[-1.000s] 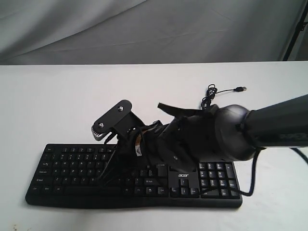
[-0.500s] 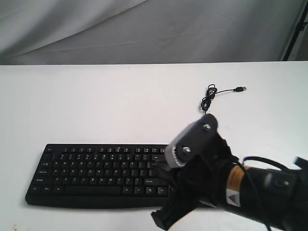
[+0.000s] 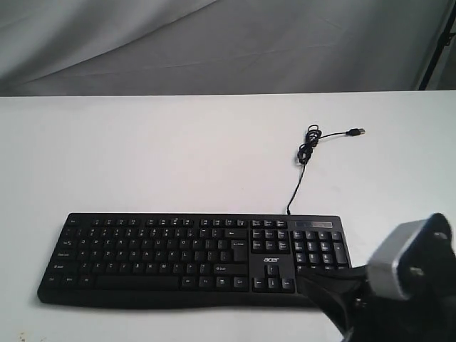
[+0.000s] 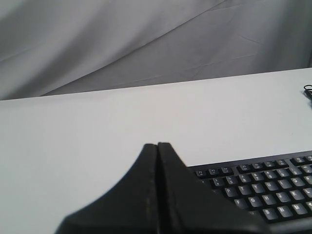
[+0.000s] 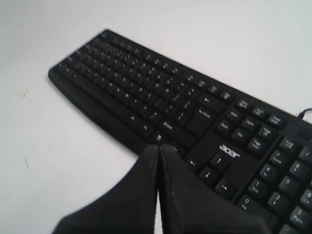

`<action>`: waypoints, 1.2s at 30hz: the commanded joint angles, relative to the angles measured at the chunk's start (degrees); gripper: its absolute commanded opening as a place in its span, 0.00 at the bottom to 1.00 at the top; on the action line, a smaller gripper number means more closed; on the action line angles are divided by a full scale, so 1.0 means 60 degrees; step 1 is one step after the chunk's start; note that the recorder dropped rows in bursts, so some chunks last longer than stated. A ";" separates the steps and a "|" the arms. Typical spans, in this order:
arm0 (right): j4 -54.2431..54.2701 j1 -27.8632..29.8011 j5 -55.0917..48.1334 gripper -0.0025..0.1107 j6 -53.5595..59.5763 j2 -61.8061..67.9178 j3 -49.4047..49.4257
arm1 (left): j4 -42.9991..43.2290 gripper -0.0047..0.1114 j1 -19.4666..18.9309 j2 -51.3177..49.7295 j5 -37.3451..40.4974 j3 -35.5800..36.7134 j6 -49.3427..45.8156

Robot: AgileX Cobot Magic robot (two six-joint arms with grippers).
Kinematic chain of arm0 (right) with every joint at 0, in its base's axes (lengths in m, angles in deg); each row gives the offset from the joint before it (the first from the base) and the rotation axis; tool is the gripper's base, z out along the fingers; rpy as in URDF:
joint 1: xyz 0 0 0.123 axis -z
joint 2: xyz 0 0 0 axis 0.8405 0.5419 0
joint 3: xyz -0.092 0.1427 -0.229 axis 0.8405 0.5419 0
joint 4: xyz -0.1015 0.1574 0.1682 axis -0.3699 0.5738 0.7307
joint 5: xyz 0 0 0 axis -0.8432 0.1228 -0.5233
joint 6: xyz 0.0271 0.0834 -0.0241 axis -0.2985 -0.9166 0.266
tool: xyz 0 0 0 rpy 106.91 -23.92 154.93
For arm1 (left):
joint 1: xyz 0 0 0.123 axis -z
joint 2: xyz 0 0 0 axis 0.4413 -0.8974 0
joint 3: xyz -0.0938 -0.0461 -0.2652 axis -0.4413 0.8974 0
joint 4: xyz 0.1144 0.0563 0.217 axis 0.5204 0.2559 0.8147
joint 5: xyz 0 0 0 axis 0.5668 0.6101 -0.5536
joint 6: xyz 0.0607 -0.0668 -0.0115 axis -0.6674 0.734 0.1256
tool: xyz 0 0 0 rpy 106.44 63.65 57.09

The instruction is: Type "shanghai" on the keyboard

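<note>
On the white tabletop (image 3: 178,157) lies the wide black plastic keyboard (image 3: 164,258); near its front edge the right gripper (image 5: 159,147) is pressed closed, holding nothing; the left gripper (image 4: 157,145) is likewise closed, empty.

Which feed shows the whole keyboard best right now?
The exterior view: the keyboard lies in full, with only one corner hidden behind the right arm. The right wrist view is closer but crops the number pad. The left wrist view catches just one corner of keys.
</note>
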 commanded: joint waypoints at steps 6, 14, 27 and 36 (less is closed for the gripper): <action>-0.0152 0.0657 -0.1346 0.02 0.0260 -0.5078 0.1146 | 0.0007 0.04 0.0038 0.0033 -0.0045 0.0041 0.0026; -0.0202 0.5012 -0.3894 0.02 0.0260 -1.0067 0.1184 | 0.0007 0.04 0.0038 0.0033 -0.0045 0.0041 0.0026; -0.1194 0.5403 -0.6351 0.02 0.0260 -1.0093 0.1649 | 0.0007 0.04 0.0038 0.0033 -0.0045 0.0041 0.0026; -0.1194 0.5403 -0.6372 0.02 0.0185 -1.0093 0.1649 | 0.0007 0.04 0.0038 0.0033 -0.0045 0.0041 0.0026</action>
